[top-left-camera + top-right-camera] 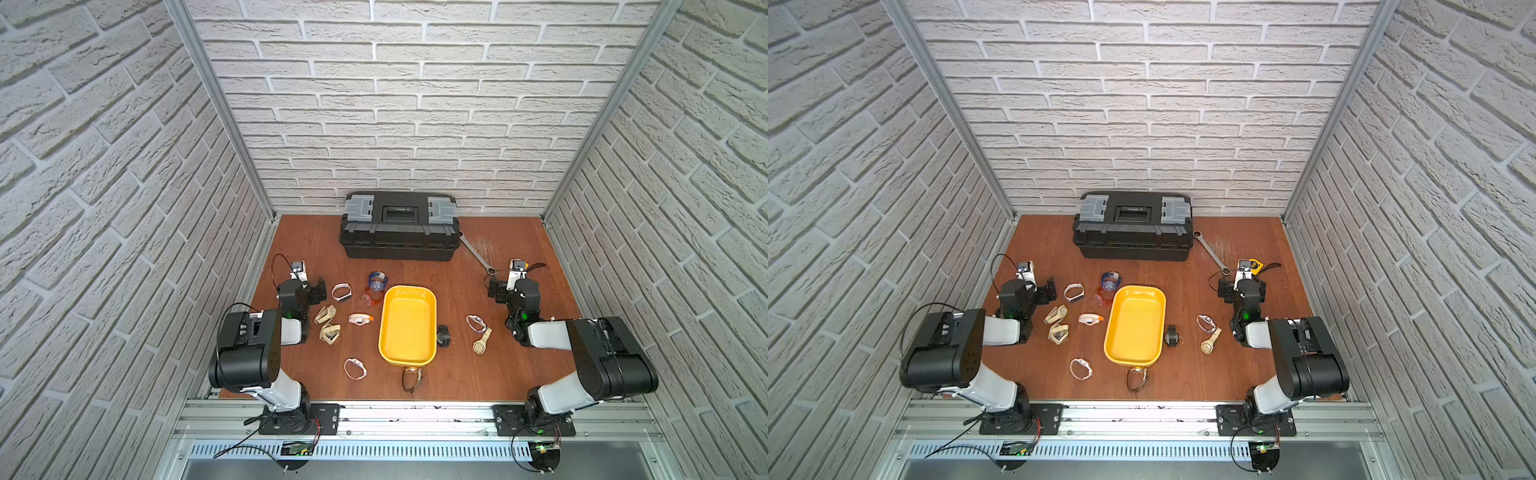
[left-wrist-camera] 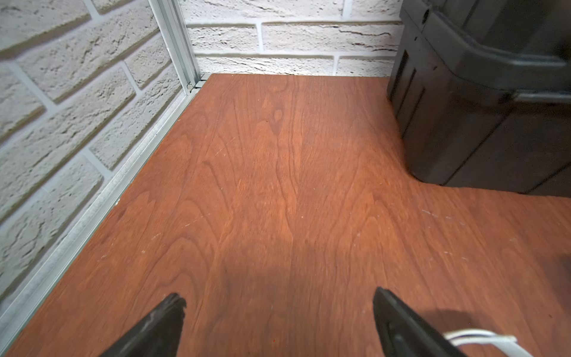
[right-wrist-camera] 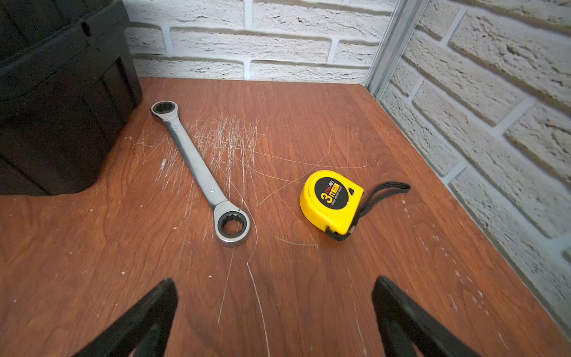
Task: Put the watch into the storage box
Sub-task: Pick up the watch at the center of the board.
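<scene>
The storage box (image 1: 407, 324) (image 1: 1136, 322), a shallow yellow tray, lies empty mid-table. Several watches lie around it: a white one (image 1: 341, 292), a blue one (image 1: 377, 282) and two beige ones (image 1: 325, 314) to its left, a black one (image 1: 443, 336) against its right side, a gold one (image 1: 482, 341) further right, and a brown-strapped one (image 1: 411, 379) at its near end. My left gripper (image 1: 318, 291) (image 2: 278, 296) hangs open over bare wood beside the white watch. My right gripper (image 1: 496, 291) (image 3: 275, 282) hangs open at the far right, holding nothing.
A black toolbox (image 1: 400, 226) (image 3: 55, 102) with grey latches stands against the back wall. A steel wrench (image 3: 200, 173) (image 1: 478, 257) and a yellow tape measure (image 3: 332, 201) lie ahead of the right gripper. Brick-pattern walls close three sides.
</scene>
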You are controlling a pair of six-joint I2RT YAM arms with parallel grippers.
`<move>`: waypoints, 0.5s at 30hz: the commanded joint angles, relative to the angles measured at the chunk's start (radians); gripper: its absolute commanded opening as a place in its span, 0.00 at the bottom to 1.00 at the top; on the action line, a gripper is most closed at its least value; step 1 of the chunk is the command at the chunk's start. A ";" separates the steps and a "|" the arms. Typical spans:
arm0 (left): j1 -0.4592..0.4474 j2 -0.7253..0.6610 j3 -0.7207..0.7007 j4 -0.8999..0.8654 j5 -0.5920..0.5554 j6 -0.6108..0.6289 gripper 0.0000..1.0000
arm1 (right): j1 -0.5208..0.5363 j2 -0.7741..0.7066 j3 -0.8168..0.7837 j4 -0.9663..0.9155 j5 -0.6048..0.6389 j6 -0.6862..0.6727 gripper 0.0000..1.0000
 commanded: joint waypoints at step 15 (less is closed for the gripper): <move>0.030 -0.005 0.014 0.026 0.050 -0.009 0.98 | -0.002 -0.015 -0.006 0.045 0.002 0.004 0.99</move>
